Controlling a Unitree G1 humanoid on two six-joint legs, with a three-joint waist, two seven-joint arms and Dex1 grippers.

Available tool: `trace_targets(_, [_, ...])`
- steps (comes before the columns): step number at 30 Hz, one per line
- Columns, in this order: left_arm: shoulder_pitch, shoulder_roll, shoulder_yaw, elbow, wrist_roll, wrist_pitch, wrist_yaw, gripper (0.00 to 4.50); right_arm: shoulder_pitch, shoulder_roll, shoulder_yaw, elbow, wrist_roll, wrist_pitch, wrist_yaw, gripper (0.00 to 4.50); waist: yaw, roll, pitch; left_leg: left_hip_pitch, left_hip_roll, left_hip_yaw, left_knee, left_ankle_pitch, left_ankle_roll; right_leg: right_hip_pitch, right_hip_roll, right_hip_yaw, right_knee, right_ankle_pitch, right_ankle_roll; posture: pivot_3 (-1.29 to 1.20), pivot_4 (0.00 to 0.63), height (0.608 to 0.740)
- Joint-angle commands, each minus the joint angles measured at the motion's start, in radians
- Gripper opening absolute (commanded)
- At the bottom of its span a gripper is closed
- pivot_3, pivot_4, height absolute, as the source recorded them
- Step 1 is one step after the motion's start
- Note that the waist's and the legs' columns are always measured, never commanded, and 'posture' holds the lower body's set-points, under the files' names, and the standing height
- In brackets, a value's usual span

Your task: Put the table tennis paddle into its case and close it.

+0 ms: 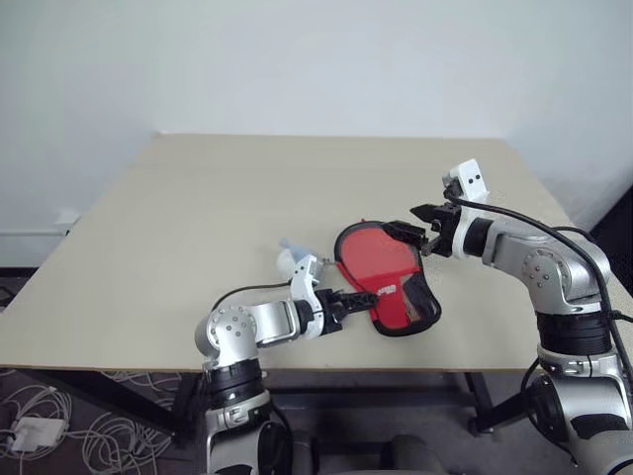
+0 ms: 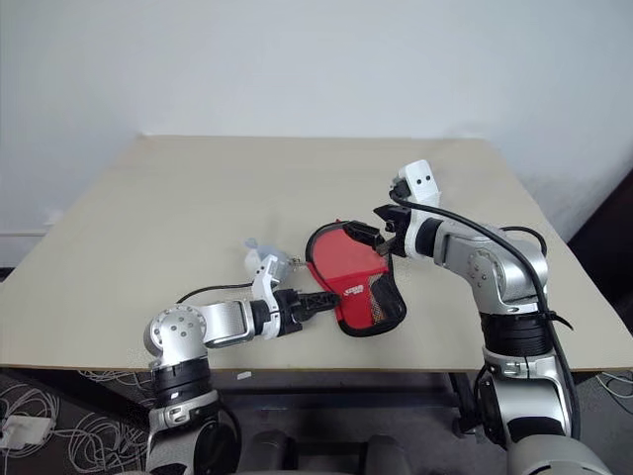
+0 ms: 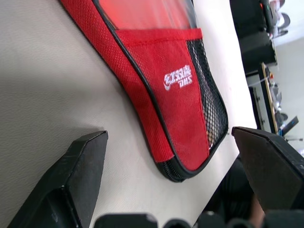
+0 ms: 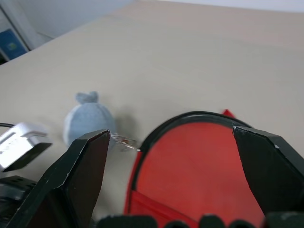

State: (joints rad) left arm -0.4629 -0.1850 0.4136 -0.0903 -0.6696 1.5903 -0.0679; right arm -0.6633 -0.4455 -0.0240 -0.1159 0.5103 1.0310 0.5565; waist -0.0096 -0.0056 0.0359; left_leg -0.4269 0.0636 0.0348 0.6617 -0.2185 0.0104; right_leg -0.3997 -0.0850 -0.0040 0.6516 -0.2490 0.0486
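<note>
Left gripper [image 1: 358, 297]: nearest the camera, lower centre of the left eye view; its two black fingers stand wide apart and hold nothing, the tips just beside the narrow end of the case.
Case [image 1: 388, 278]: soft paddle-shaped pouch of red fabric with black trim, a white logo and a black mesh patch; it lies flat on the table just right of centre, round end toward the upper left, narrow mesh end toward the lower right near the table's front edge.
Right gripper [image 1: 419, 222]: right of centre, above the round end of the case; black fingers spread wide, empty.
Table [image 1: 198, 218]: pale beige top.
Wad [image 4: 88, 121]: pale bluish-white soft lump on the table, just left of the case's round end and behind the left wrist; a small metal zip pull lies between it and the case rim.
Floor clutter [image 1: 45, 426]: white cables and an adapter under the table at lower left.
Hard to make out: whether the table tennis paddle is inside the case; in the left wrist view something light shows through the mesh, too unclear to name. Whether the zip is done up along the rim cannot be told.
</note>
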Motion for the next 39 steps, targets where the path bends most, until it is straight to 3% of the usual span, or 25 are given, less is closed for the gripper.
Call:
trace_targets(1, [-0.013,-0.049,0.001,0.066,0.047,0.02,0.035,4.47,-0.012,0.008,-0.026,-0.047,0.016,0.0,-0.016,4.5,0.005,0.0,0.0,0.0,0.0,-0.001,0.0,0.0,0.0,0.001,0.0,0.0,0.0,0.0,0.0,0.0,0.0,0.74])
trace_targets(15, [-0.107,-0.105,0.191,0.223,0.012,-0.027,0.108,4.47,-0.021,0.037,-0.019,-0.051,0.02,0.003,-0.037,4.5,0.007,0.002,-0.004,0.016,-0.001,-0.003,-0.006,0.0,0.001,0.015,0.0,-0.002,-0.01,-0.001,0.0,0.0,0.0,0.74])
trace_targets(39, [-0.188,-0.035,0.214,0.347,-0.085,-0.001,0.064,4.47,0.017,0.105,-0.007,-0.104,0.044,0.028,-0.088,4.5,0.009,0.002,-0.005,0.015,-0.001,-0.003,-0.006,-0.001,0.0,0.014,-0.001,-0.003,-0.011,-0.001,0.0,0.0,0.0,0.74])
